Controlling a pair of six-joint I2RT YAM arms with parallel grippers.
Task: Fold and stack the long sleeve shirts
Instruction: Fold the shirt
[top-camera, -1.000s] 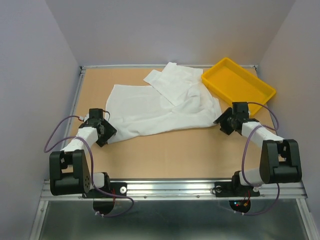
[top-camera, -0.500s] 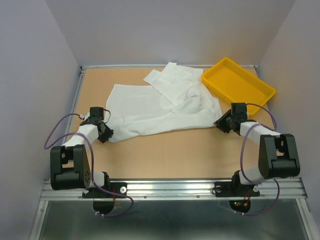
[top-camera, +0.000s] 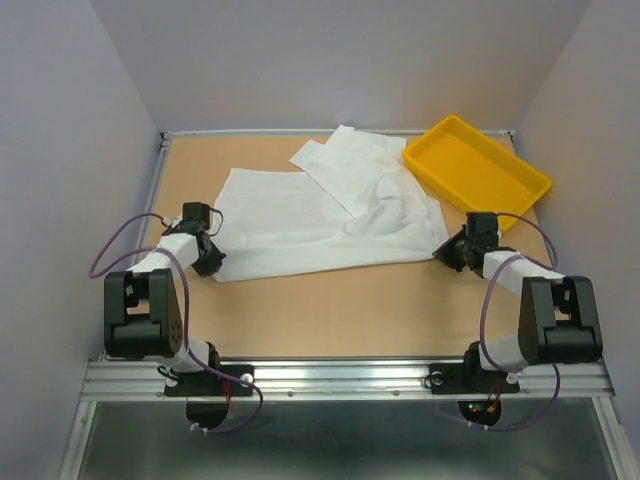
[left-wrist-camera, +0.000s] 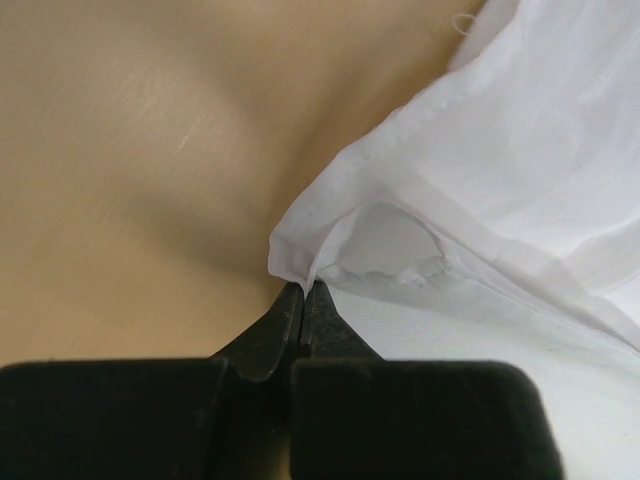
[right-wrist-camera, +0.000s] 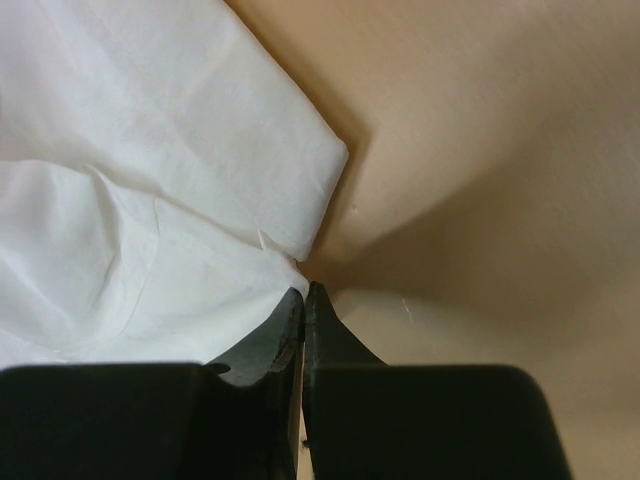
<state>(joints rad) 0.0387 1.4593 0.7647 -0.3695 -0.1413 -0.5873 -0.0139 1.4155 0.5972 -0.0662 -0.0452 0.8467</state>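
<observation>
A white long sleeve shirt (top-camera: 320, 215) lies spread and rumpled across the back half of the tan table, one sleeve (top-camera: 335, 165) folded over it toward the tray. My left gripper (top-camera: 213, 262) sits at the shirt's near-left corner, and in the left wrist view the gripper (left-wrist-camera: 303, 288) is shut on a pinch of the shirt's hem (left-wrist-camera: 520, 180). My right gripper (top-camera: 443, 250) is at the near-right corner; in the right wrist view this gripper (right-wrist-camera: 304, 290) is shut on the corner of the shirt's edge (right-wrist-camera: 150, 200).
A yellow tray (top-camera: 445, 122) stands at the back right, its near-left corner touching the shirt. Bare tan table (top-camera: 330, 310) stretches between the shirt and the arm bases. Grey walls close in the left, right and back.
Both grippers went from open to shut on the shirt's near corners. The left one slid slightly back; the shirt's near hem has flattened a little.
</observation>
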